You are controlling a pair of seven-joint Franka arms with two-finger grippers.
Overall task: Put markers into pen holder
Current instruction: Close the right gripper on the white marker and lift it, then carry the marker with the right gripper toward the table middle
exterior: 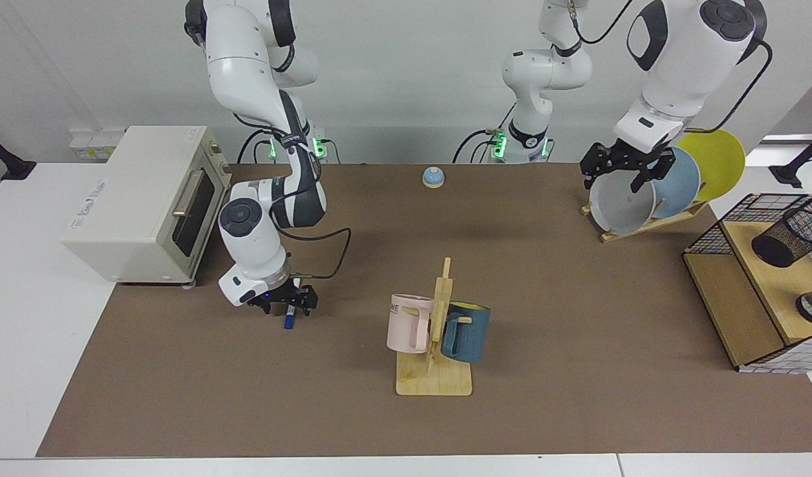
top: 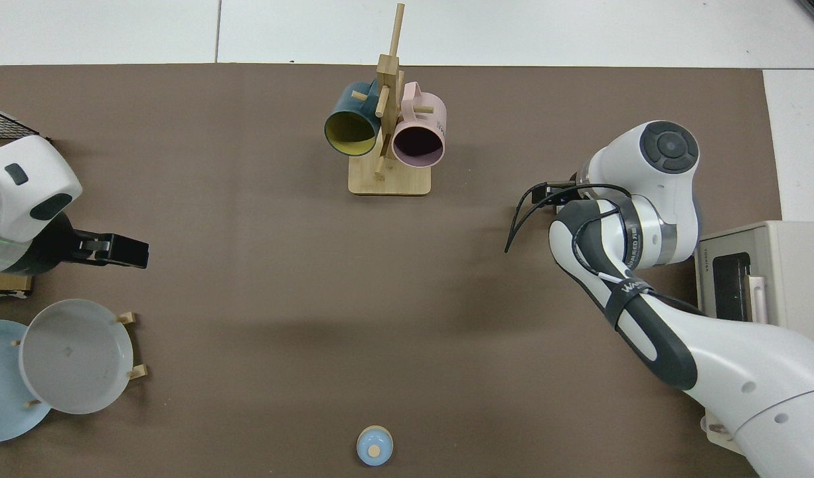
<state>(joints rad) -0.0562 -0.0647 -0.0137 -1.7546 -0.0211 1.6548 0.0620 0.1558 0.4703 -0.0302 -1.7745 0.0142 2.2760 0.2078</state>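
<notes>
Your right gripper (exterior: 283,306) sits low over the marker (exterior: 289,322) on the mat, jaws open around it. Squeeze its middle gently. Left gripper (exterior: 619,167) waits, open, by the plates (exterior: 644,192).

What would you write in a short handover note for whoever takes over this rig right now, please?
Right gripper: low on the mat beside the toaster oven, straddling the marker; only the blue end shows, and a firm grip cannot be confirmed.
Left gripper: open, waiting above the grey plate in the plate rack.
Pen holder: standing upright on the wire-sided shelf at the far side, no marker in it.
Done: approach to the marker.
Left: secure, lift, carry across, drop into the holder.
</notes>
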